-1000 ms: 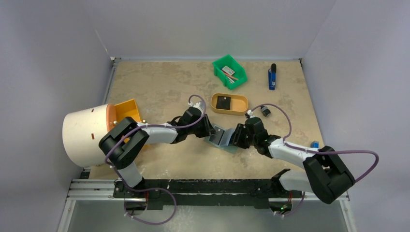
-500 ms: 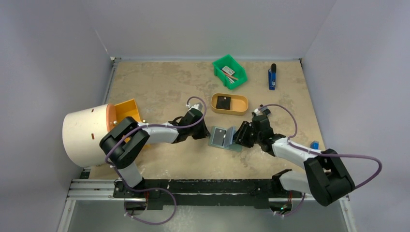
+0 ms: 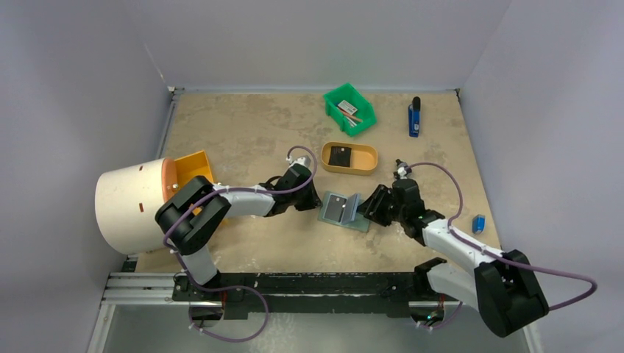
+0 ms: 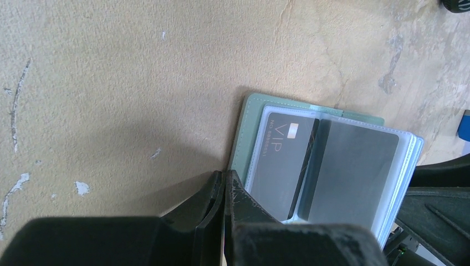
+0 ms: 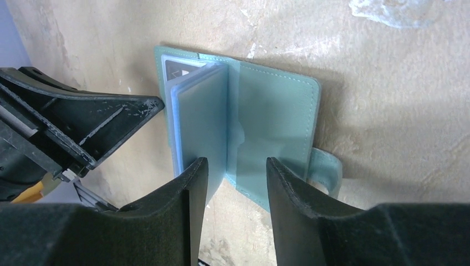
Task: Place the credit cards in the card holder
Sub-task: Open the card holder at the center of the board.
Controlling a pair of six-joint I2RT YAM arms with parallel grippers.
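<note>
The card holder [image 3: 343,212] lies open on the table, grey-green with pale inner pockets [image 5: 202,119]. One black credit card [image 4: 282,160] marked VIP sits in a clear pocket on its left side. A second black card [image 3: 338,155] lies in the tan oval tray [image 3: 366,166]. My left gripper [image 4: 223,175] is shut on the holder's left cover edge [image 4: 243,138]. My right gripper [image 5: 235,165] is open at the holder's right side, its fingers either side of the fold and gripping nothing. It also shows in the top view [image 3: 369,209].
A green bin [image 3: 349,108] with small items stands at the back. A blue and black object [image 3: 414,118] lies at the back right, a small blue item [image 3: 479,223] at the right edge. A white cylinder [image 3: 131,206] and an orange box [image 3: 194,166] stand at the left.
My right gripper has shifted slightly to the right and opened a little wider. My left gripper has eased slightly left. The holder has spread open, pockets showing.
</note>
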